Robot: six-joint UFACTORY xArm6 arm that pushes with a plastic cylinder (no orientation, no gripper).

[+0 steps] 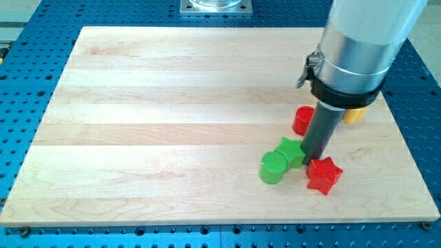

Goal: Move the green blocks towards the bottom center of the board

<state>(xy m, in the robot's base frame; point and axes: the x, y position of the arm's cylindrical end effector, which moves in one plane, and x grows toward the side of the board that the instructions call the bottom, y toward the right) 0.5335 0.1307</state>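
1. Green is what I am working on: the green star block (291, 151) and the green cylinder (273, 167) sit touching one another, a little right of the board's middle and in its lower half, with the cylinder to the lower left of the star.
2. My tip (313, 160) rests on the wooden board (172, 117) right against the star's right side, so star, cylinder and tip form a short row slanting down toward the view's left.
3. I carry no jaws at all, only a straight dark rod, so nothing is being gripped and there is no open or closed state to tell.
4. Just to the lower right of my tip lies the red star block (323, 174), very near the rod's end; I cannot tell if it touches.
5. Above my tip, the red cylinder (302, 120) stands at the rod's left edge, partly hidden behind it.
6. A yellow block (354, 114) peeps out at the view's right of my rod, under the silver body of my arm; its shape is too hidden to make out.
7. Both green blocks sit right of the bottom centre and above the board's lower edge.
8. Beneath the board, the blue perforated bench (27, 103) shows on all sides.
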